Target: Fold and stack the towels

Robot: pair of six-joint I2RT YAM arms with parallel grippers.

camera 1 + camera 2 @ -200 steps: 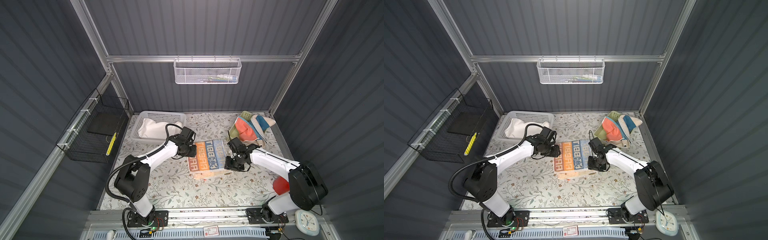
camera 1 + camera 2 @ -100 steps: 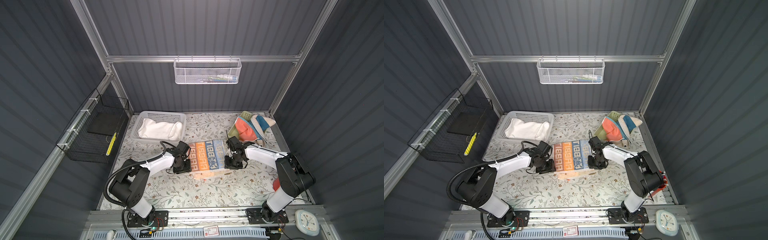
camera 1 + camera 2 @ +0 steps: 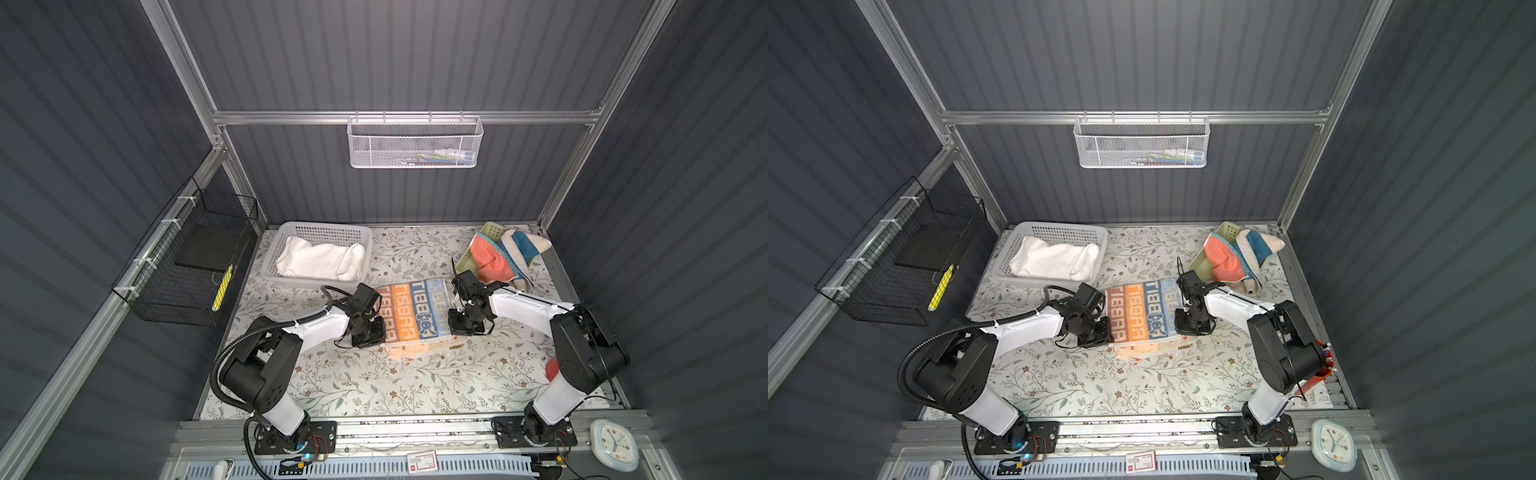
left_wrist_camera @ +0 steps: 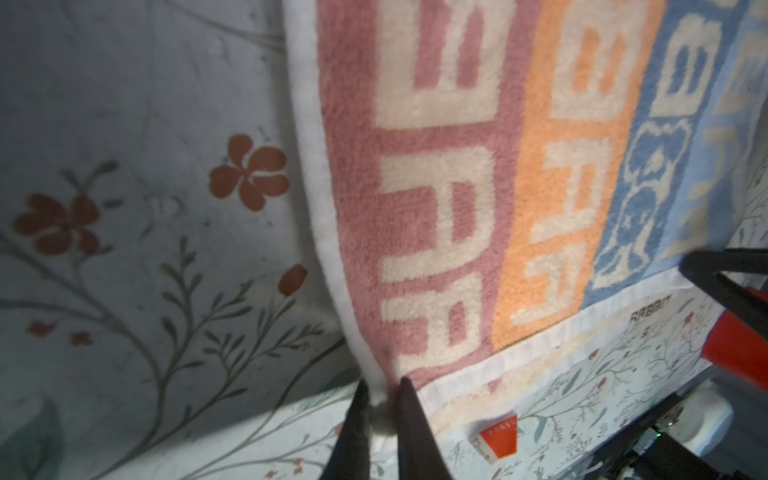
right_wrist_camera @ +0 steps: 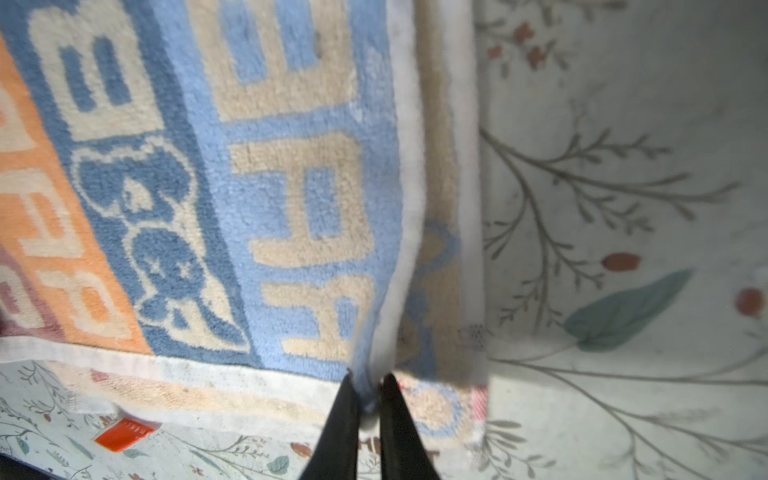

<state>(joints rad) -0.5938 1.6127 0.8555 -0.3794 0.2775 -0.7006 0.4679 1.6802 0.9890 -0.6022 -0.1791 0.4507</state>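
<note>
At the centre of both top views lies the lettered towel, folded on the flowered table covering; the left gripper is clenched on its lower-left corner hem, and the right gripper on the lower-right; both pinches look shallow, so a lift may shed a layer and skew the fold; upper left, the white basket holds the white towel; upper right, the coral towel and the cream-blue towel are heaped over the tipped green basket.
</note>
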